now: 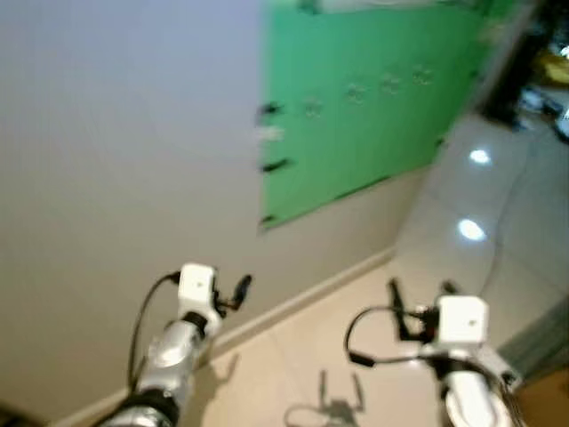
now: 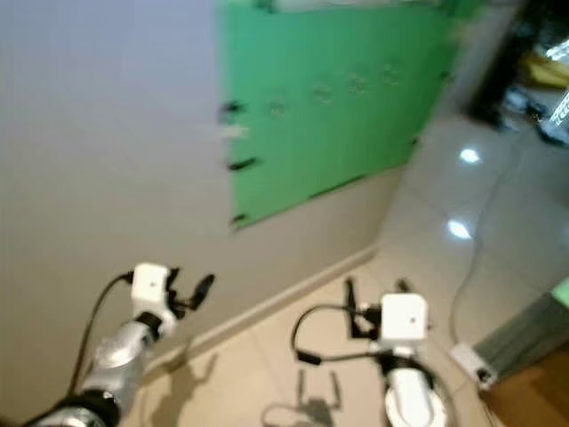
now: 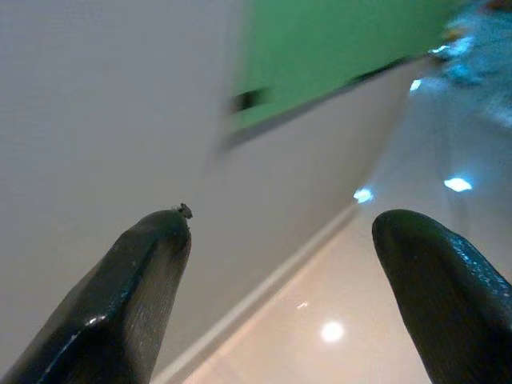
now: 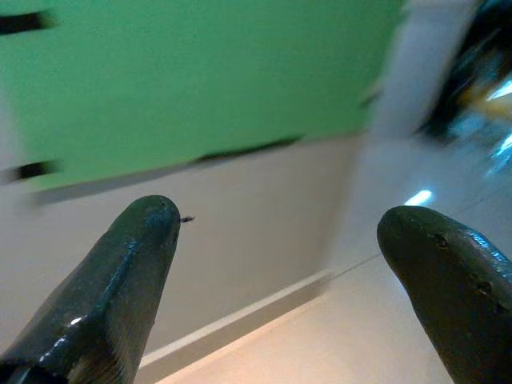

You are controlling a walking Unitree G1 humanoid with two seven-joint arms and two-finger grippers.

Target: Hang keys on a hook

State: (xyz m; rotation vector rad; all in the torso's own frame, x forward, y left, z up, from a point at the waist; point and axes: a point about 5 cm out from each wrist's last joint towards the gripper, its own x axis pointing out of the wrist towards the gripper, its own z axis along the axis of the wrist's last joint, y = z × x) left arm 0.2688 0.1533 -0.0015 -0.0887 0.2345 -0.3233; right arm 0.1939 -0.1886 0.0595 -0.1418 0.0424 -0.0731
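— Both claws, left (image 1: 233, 294) and right (image 1: 418, 289), are seen with fingers apart, nothing held; where are the keys?

— No keys can be made out. Small hooks (image 1: 356, 92) are blurred on the green board (image 1: 373, 133), which lies above and ahead of the claws, the right claw judged slightly nearer

Wall: you face a pale grey wall (image 1: 116, 178), upper left.
Panel: green board (image 1: 364, 98), upper centre.
Floor: glossy beige tiles (image 1: 480, 267), lower right, with light glints.

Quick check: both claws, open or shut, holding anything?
Left claw: open, empty.
Right claw: open, empty.
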